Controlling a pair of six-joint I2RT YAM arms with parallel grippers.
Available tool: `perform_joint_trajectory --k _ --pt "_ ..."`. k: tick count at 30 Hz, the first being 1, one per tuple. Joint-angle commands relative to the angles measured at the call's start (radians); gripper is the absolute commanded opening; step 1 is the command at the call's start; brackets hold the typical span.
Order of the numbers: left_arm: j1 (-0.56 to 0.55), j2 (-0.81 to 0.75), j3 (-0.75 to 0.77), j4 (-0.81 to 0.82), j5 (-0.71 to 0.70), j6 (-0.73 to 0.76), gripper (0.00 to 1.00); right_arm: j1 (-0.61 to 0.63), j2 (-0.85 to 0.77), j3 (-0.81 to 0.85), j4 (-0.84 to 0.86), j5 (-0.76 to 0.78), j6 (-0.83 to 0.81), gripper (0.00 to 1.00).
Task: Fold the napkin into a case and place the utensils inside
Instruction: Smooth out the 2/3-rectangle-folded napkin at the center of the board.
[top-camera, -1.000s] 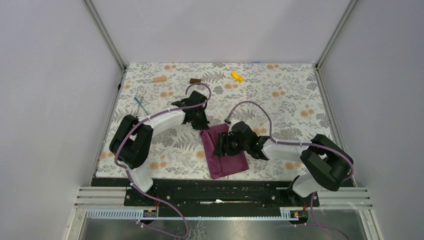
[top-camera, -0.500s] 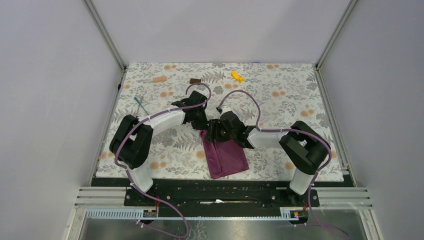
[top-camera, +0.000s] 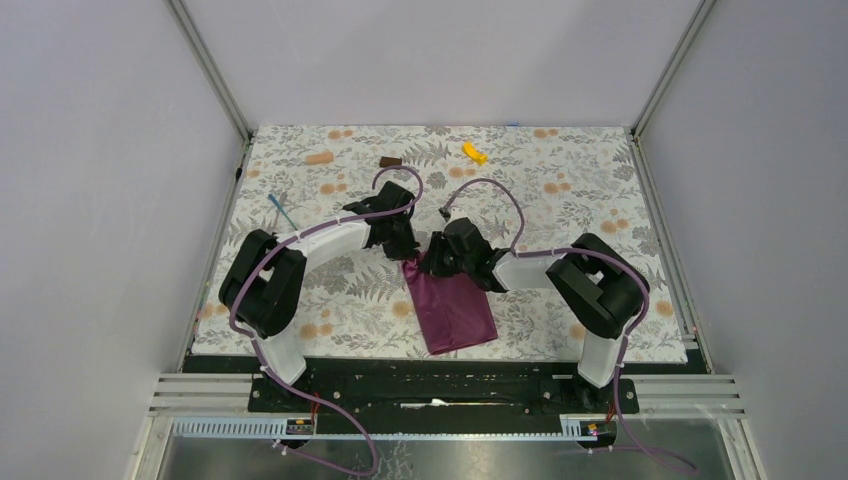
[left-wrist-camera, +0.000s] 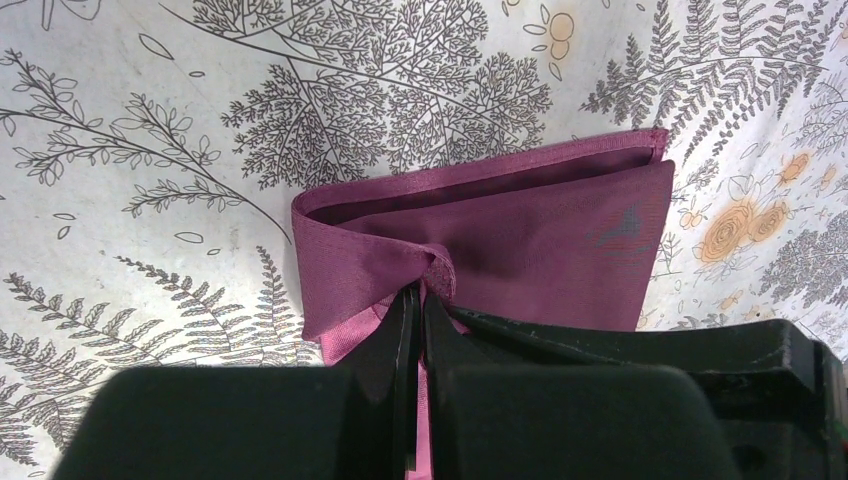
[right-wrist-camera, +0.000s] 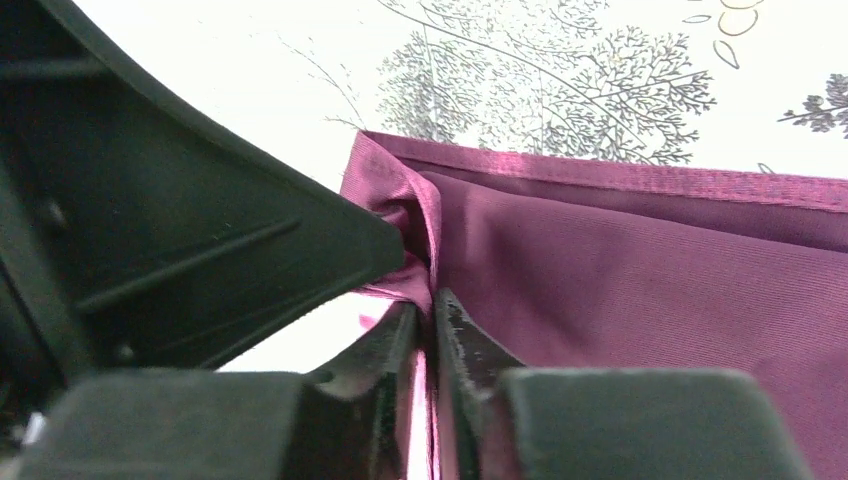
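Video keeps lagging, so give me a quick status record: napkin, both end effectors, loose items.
napkin: folded, lying on the floral table covering, near the arms
left end effector: shut on napkin's far edge
right end effector: shut on the same edge, close beside the left
utensil: blue-handled, far left, outside napkin
other items: yellow piece, brown block, far side

I read no text, label, brand, number or sign in any view.
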Motion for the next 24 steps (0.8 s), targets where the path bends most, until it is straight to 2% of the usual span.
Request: perform_joint_trajectory --k 1,3,5,7,10,14,18,24 --pt "-0.001 -0.045 0.031 0.033 0.021 0.031 0.07 -0.032 0.007 0.021 0.077 -0.017 0.05 0.1" --pt "-0.001 -0.065 0.019 0.052 0.027 0.042 0.2 -0.043 0.002 0.002 0.099 -0.037 0.074 0.0" --pt "-0.001 -0.091 0.004 0.07 0.03 0.056 0.38 -0.049 -0.009 -0.017 0.103 -0.038 0.091 0.0" --pt "-0.001 -0.118 -0.006 0.082 0.028 0.074 0.48 -0.05 -0.027 -0.043 0.118 -0.032 0.104 0.0" --pt "-0.001 -0.157 -0.018 0.079 -0.001 0.108 0.56 -0.051 -0.053 -0.076 0.122 -0.011 0.122 0.0" --pt "-0.001 -0.183 -0.038 0.058 -0.059 0.153 0.58 -0.054 -0.073 -0.099 0.121 0.006 0.137 0.0" --pt "-0.03 -0.171 -0.059 0.052 -0.105 0.197 0.52 -0.06 -0.09 -0.115 0.102 0.04 0.157 0.0" --pt "-0.101 -0.104 -0.04 0.034 -0.189 0.259 0.52 -0.066 -0.096 -0.132 0.112 0.046 0.169 0.06"
